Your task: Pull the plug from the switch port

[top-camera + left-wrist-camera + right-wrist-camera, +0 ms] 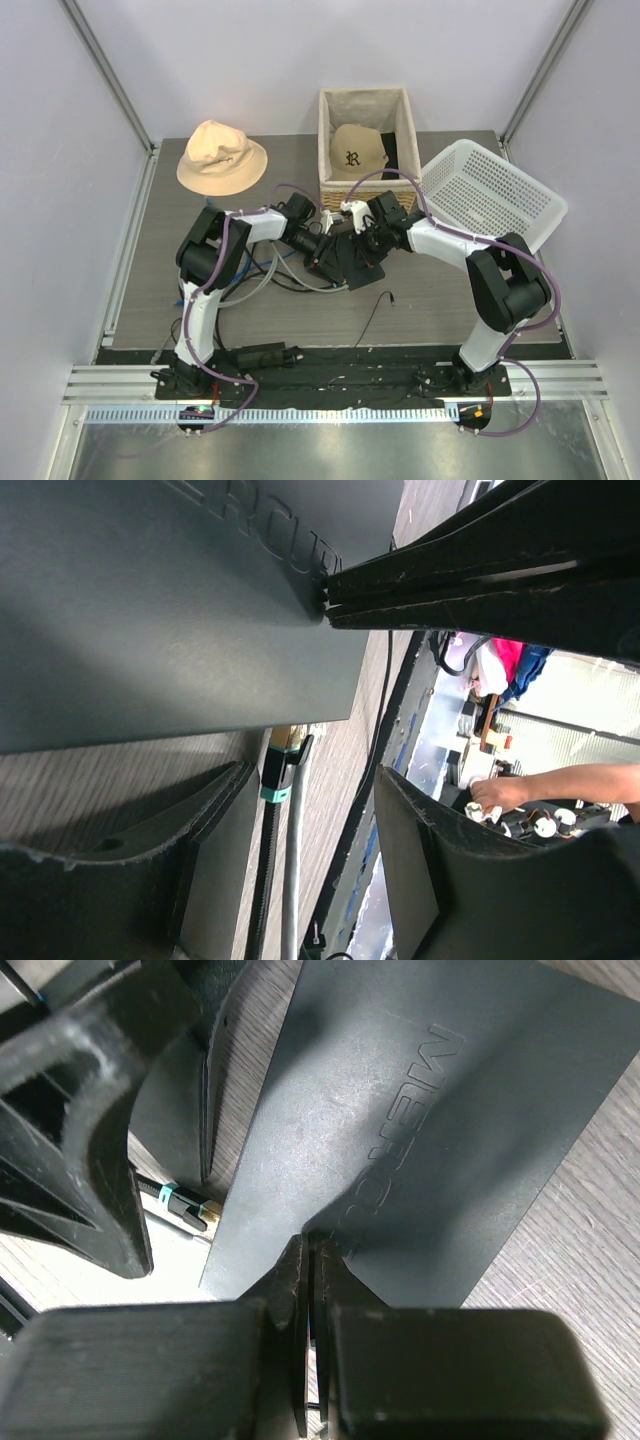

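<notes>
The switch [150, 600], a flat dark-grey box with embossed letters, lies on the table; it also shows in the right wrist view [400, 1110] and in the top view [356, 268]. A plug [280, 765] with a teal band and gold tip sits in a port on its narrow edge and also shows in the right wrist view [185, 1205]. My left gripper [315, 772] is open, its fingers on either side of the plug without touching it. My right gripper [312, 1248] is shut and empty, its tips pressing on the switch's top. In the top view both grippers meet over the switch.
A beige bucket hat [220, 155] lies at the back left. A wicker basket [330, 130] holds a cap. A white plastic basket [490, 190] is tilted at the right. Loose cables [260, 275] run left of the switch. A black power adapter [262, 355] lies at the front.
</notes>
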Tool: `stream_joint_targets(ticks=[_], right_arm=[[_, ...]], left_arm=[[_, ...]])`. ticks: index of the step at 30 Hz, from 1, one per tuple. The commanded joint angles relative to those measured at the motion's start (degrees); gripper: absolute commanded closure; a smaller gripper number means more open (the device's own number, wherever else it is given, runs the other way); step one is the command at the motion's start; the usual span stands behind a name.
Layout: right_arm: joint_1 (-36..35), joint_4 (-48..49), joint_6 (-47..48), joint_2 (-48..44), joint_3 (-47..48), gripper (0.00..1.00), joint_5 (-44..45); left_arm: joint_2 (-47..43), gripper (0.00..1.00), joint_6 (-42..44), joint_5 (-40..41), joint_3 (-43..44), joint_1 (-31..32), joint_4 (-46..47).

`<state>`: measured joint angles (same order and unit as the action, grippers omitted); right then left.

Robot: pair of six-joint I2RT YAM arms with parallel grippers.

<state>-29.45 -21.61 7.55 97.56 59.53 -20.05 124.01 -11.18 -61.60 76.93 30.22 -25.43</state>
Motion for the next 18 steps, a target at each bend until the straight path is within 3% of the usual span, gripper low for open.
stream_joint_targets(ticks=[1, 8, 18], right_arm=[[-0.25, -3.27, -0.96, 1.5, -2.05, 0.99, 0.01], [-0.25, -3.09, -1.05, 0.62, -2.84, 0.99, 0.1], [-0.25, -2.39, -1.84, -0.26, -4.33, 0.99, 0.1]], left_arm=[[3.35, 0.44, 3.44, 7.46, -0.55, 1.25, 0.91], [4.49, 0.45, 4.24, 8.78, -0.64, 2.3, 1.96], [6.69, 0.58, 0.64, 16.78, -0.64, 2.48, 3.19]])
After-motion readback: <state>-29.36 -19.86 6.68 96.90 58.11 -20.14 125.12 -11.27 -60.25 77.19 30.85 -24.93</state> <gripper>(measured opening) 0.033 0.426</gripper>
